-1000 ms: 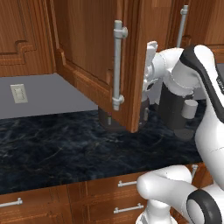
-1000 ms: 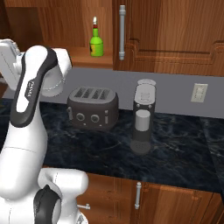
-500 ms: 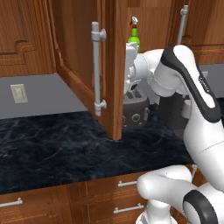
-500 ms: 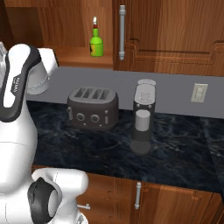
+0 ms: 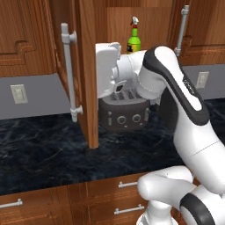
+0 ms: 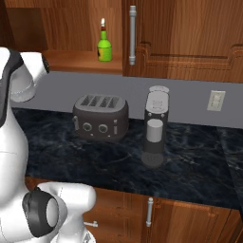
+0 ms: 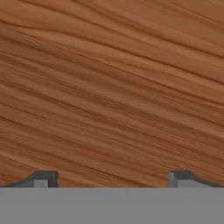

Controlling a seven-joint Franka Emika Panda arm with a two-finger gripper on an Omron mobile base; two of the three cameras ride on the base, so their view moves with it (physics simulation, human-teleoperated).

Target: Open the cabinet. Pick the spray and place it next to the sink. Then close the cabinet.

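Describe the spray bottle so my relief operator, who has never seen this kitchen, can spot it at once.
Look at the open wall cabinet above the dark marble counter; on its wooden shelf, above the toaster, stands the spray. It is a small green bottle with a yellow label and a red-and-white nozzle, far smaller than the appliances below.

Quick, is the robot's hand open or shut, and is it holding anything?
Gripper: open and holding nothing, its fingertips spread wide, facing the wooden cabinet door.
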